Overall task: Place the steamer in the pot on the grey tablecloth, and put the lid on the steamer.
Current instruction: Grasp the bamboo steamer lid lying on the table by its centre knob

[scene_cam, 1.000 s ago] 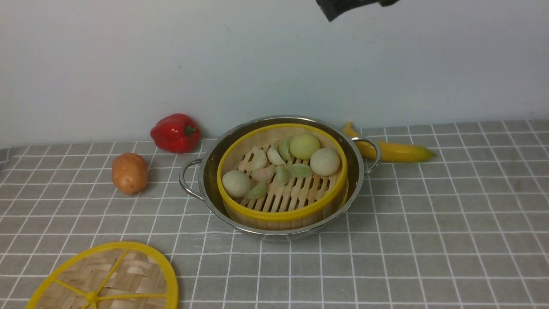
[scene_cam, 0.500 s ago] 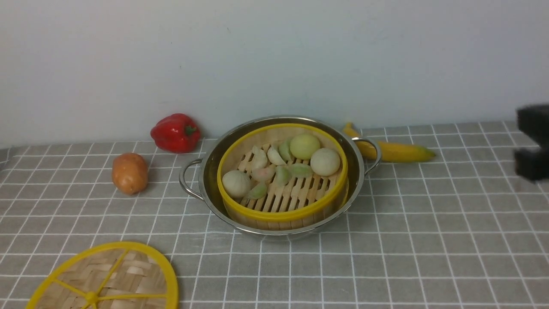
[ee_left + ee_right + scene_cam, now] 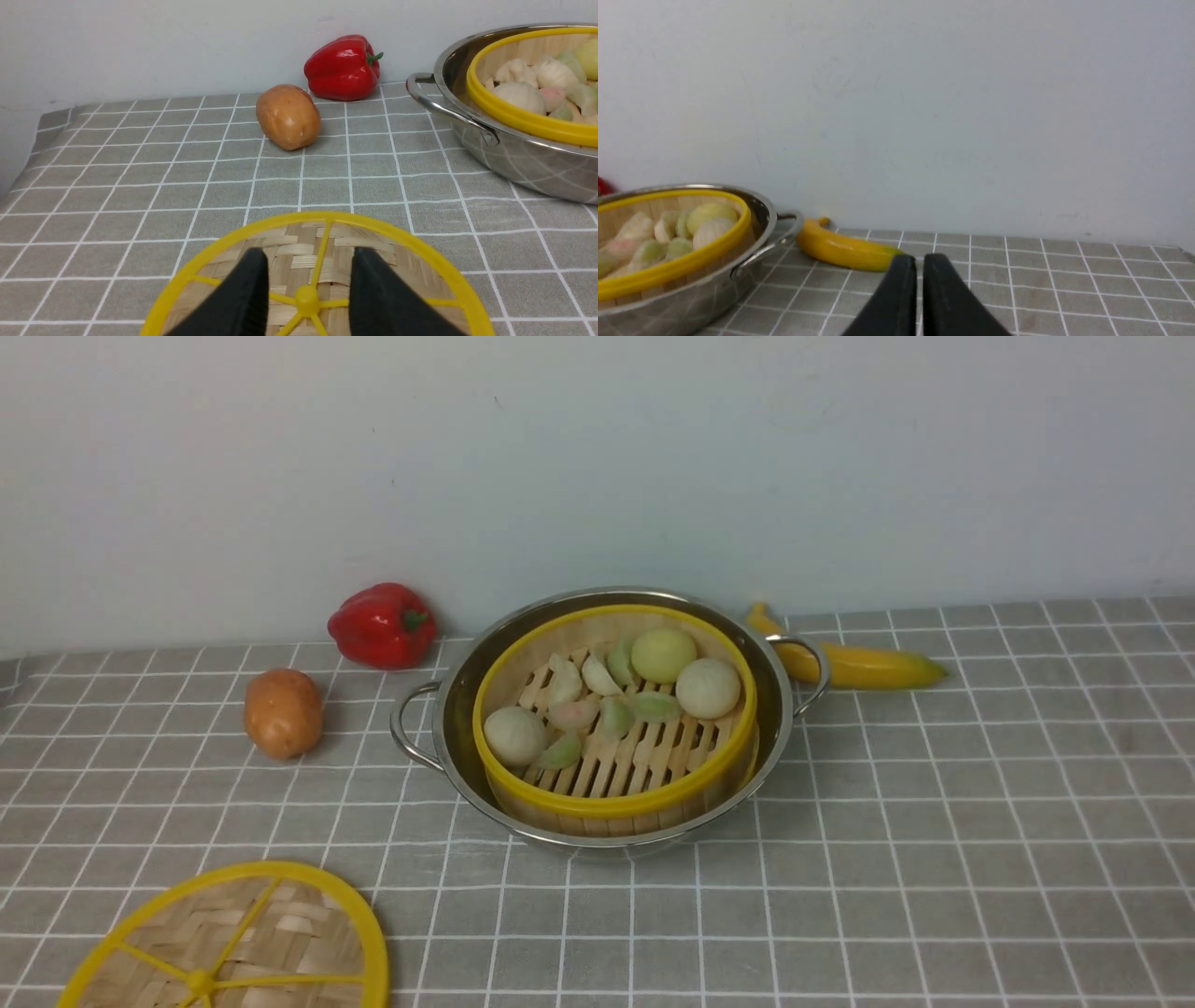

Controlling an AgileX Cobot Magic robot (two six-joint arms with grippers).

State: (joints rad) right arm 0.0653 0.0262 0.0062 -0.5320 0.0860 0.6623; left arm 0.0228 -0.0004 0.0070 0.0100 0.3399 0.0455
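Sitting in the pot [image 3: 459,719] toward the bench's far edge, the steamer [image 3: 616,803] looks placed, so next, I'd say, the left gripper [image 3: 308,255], jaws parted over the lid [image 3: 271,933] at the near-left corner, must pinch it; the right gripper [image 3: 920,259] is clenched, empty.

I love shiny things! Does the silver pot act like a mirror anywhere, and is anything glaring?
Left wrist view: the wide shiny stainless-steel pot mirrors the white grid of the grey tablecloth, and the glossy red bell pepper shows bright glare spots; front view: even, soft light, faint shadows.
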